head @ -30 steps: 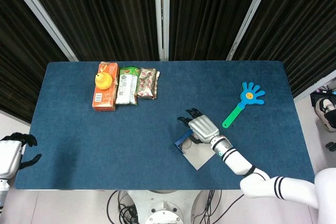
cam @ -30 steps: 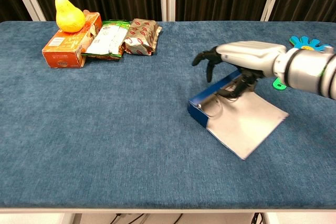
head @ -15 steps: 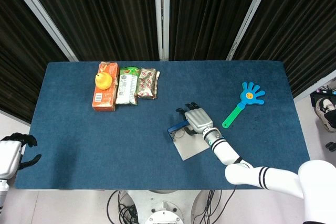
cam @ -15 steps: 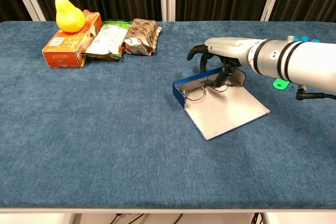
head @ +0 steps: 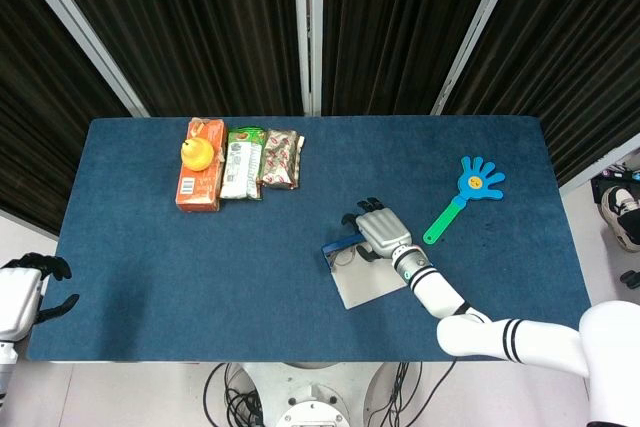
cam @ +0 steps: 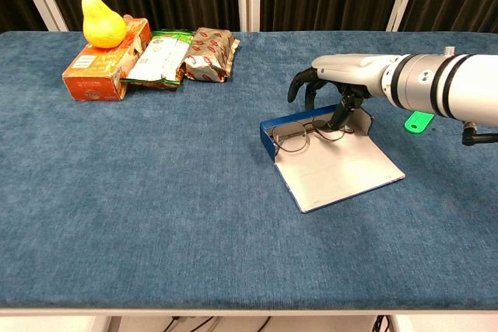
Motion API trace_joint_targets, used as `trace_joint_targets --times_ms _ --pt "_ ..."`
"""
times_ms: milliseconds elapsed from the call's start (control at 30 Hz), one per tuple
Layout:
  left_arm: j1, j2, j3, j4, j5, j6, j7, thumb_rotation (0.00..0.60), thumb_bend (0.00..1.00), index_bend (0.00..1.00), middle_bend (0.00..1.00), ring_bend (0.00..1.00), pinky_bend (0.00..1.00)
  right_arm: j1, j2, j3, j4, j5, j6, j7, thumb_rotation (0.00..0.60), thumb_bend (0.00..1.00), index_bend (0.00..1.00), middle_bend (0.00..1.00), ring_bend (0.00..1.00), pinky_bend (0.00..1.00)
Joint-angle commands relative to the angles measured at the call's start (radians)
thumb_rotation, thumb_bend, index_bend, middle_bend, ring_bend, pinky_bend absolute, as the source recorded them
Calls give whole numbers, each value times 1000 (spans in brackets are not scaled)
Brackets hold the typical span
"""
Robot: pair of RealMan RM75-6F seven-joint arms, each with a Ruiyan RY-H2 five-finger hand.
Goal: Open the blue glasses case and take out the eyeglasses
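The blue glasses case (cam: 327, 157) lies open on the table (cam: 156, 192), right of centre, its pale lid flap spread flat toward the near edge and its blue tray on the far side. The eyeglasses (cam: 299, 134) sit in that tray, lenses side by side along it, temples folded behind them. So their long axis runs left to right along the tray, and slightly away from you toward the right.

Your right hand (cam: 336, 79) is the one to use. It hangs directly over the right end of the tray, palm down, fingers curled downward. A dark fingertip (cam: 336, 118) reaches down to the right lens of the frame. From these views you cannot tell whether it is pinching the frame or only touching it; the overhead view hides the contact under the hand.

The left lens lies to the left of your fingers, so any lift from this end will probably swing the frame about the right side.

Your left hand (head: 25, 287) is well apart, off the near left corner of the table, fingers loosely spread, holding nothing.
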State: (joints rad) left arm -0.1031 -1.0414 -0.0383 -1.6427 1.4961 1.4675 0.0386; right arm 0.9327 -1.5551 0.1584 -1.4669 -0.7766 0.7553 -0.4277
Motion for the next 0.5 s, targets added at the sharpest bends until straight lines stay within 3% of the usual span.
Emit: trace_joint_targets --times_ms 33,500 --pt "0 0 0 1 0 0 -1 600 164 538 536 391 518 9 -12 -3 17 5 2 -3 600 383 318 373 78 0" --pt "0 0 1 3 3 1 -7 600 164 538 536 391 518 23 -5 -16 19 27 2 5 600 433 394 371 79 0"
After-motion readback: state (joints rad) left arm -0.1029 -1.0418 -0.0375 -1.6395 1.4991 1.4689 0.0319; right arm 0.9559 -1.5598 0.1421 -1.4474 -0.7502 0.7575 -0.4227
